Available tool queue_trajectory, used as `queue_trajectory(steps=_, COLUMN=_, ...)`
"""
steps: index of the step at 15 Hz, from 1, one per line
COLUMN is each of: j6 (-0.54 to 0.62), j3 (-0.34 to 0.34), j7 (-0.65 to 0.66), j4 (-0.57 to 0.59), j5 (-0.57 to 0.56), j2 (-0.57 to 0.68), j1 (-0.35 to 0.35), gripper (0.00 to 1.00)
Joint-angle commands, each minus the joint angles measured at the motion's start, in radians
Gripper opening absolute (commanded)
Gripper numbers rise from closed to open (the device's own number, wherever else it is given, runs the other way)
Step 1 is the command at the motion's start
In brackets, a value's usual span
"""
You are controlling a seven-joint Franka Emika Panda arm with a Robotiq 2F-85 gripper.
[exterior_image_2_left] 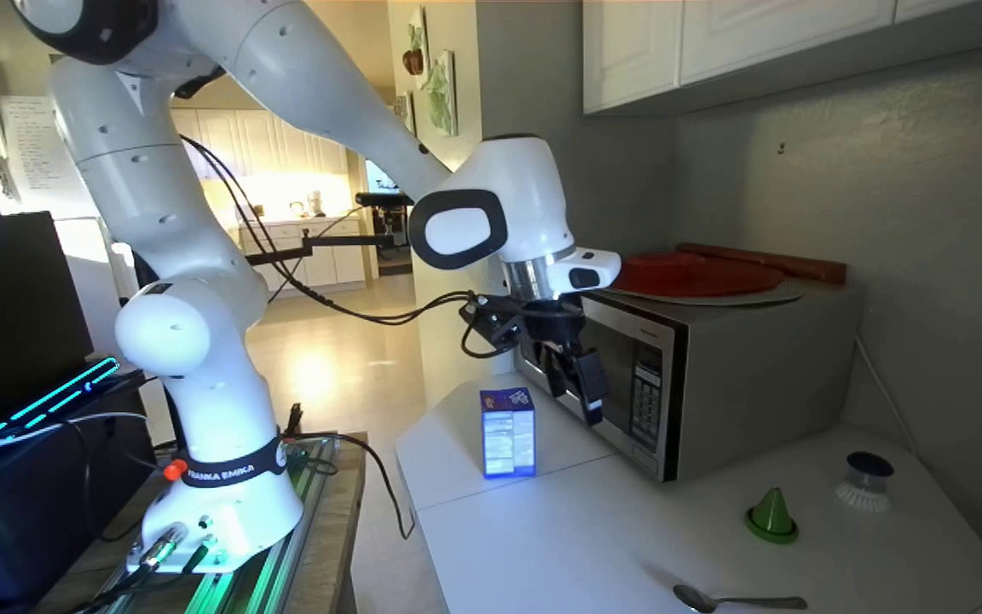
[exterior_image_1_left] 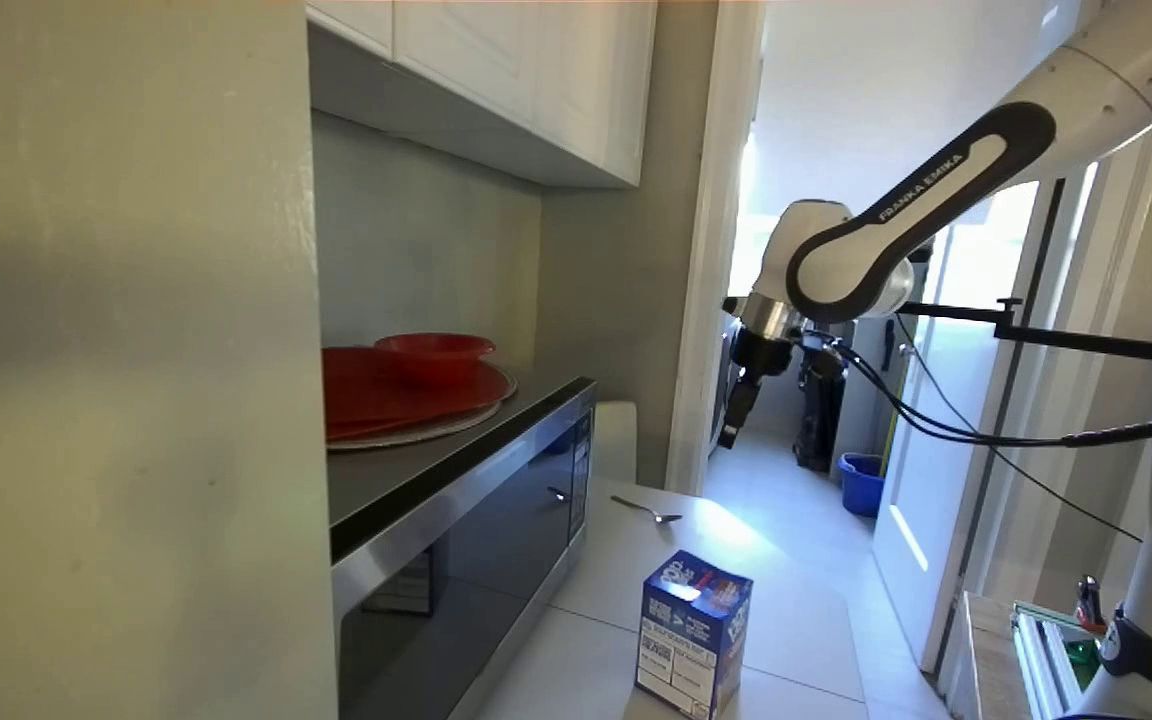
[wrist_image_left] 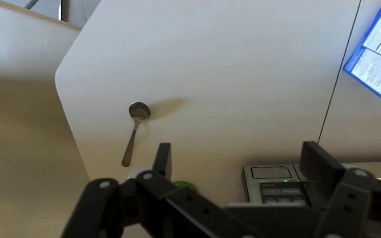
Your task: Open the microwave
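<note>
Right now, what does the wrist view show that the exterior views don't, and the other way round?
Only the wrist view shows the lit green light on the microwave. Only the exterior views show the cabinets and red bowl. Shared: the microwave, the hand, the spoon and the box, cut off at the wrist view's edge.

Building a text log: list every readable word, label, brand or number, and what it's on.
"FRANKA EMIKA": dark trim of the arm
"FRANKA EMIKA": base band
Too small or blurred: blue-and-white box print, microwave front lettering, keypad labels, wall sheet writing
</note>
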Motion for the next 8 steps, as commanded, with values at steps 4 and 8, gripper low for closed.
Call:
queue_trajectory(steps=4, j6=0.16, j3=0.095, j7=-0.025, j4=0.122, j5=0.164, j2=0.265, j1=0.005, gripper=1.0)
queue_trajectory(steps=8, j6=0.224, j3=0.187, j7=-0.013, j4=0.175, j5=0.204, j2=0.377, j1=-0.025, gripper=1.0)
